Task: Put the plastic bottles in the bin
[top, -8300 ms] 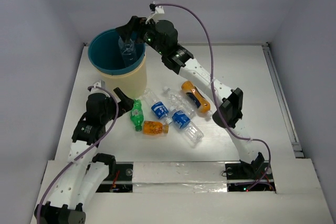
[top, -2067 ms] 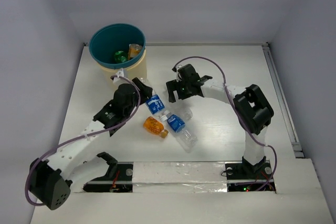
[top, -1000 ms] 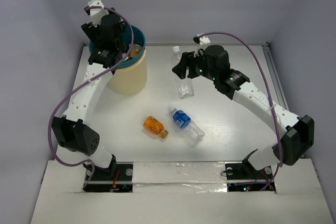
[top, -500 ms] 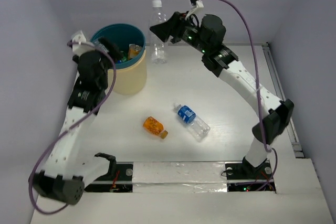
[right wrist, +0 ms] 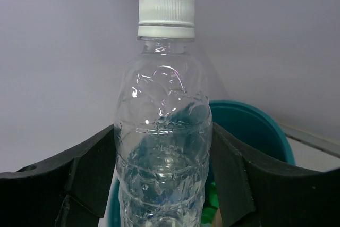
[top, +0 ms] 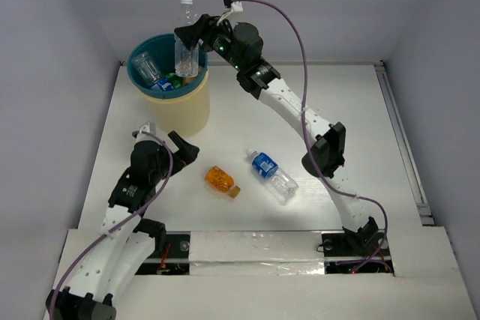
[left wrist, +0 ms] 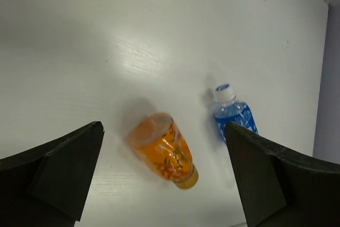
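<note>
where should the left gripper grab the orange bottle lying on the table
Probably across the middle of the orange bottle, coming from straight above and closing on its two long sides. It lies flat on the table, apart from the blue-label bottle, so both sides are free. The left gripper hangs open, facing it.

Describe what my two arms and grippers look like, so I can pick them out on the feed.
Both arms, left arm and right arm, are white tubular links joined by black motor housings, each trailed by a loose purple cable. The left gripper and right gripper are matte black, with broad wedge-shaped fingers. No markings are readable.
</note>
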Controlling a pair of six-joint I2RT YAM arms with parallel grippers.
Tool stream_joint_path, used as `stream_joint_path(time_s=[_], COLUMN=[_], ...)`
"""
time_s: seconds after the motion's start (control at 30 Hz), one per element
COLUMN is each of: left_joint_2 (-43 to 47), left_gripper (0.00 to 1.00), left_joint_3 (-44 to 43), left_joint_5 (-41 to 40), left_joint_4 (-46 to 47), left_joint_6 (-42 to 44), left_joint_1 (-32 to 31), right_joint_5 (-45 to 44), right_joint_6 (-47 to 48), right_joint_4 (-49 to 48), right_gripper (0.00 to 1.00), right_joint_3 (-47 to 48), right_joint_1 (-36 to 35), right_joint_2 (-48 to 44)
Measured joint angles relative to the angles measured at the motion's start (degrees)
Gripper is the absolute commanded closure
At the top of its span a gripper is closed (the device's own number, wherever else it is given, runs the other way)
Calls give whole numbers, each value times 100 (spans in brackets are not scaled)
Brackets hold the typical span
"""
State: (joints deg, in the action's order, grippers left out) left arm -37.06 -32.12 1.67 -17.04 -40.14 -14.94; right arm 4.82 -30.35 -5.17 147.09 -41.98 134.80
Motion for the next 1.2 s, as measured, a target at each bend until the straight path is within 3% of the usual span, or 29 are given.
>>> stream_joint_path(time_s=[0.13,0.23,0.53,0.63,0.67,0.7,0.73,0.77,0.83,0.97,1.0,1.03,1.07,1.2], left_joint_2=[424,695,706,575,538,505,474,437,361,0,-190,-345,-514,-955], left_gripper=[1,1,1,1,1,1,1,1,1,1,1,1,1,1], left_joint_3=[372,442,702,789,828,861,901,944,1038,1189,1191,1191,1187,1185], left_joint_5=[533,754,920,817,774,723,662,592,492,271,199,136,-7,-509], left_joint_4=[-308,-564,-723,-706,-682,-673,-649,-616,-511,-127,-26,70,168,369], left_joint_6=[-367,-625,-1346,-1580,-1661,-1731,-1814,-1908,-2098,-2448,-2503,-2542,-2588,-2673], left_joint_1=[-173,-358,-1178,-1515,-1637,-1740,-1843,-1952,-2173,-2573,-2653,-2712,-2767,-2820], right_joint_5=[-223,-315,-538,-577,-603,-614,-614,-614,-601,-529,-494,-468,-431,-380], right_joint_6=[280,426,929,1123,1196,1270,1322,1342,1370,1320,1300,1248,1217,1102], right_joint_4=[39,68,76,142,201,197,186,205,-9,-116,-92,-105,-131,205], right_gripper=[19,5,6,28,43,70,82,91,92,81,65,56,38,9], right_joint_3=[101,101,-184,-1058,-1436,-1864,-2492,-3042,-4227,-6489,-6918,-7289,-7772,-9082], right_joint_1=[-15,-37,-125,-125,-125,-125,-125,-125,-125,-127,-127,-125,-125,-127], right_joint_2=[339,422,155,-503,-811,-1176,-1665,-2146,-3110,-5012,-5368,-5637,-5954,-6577])
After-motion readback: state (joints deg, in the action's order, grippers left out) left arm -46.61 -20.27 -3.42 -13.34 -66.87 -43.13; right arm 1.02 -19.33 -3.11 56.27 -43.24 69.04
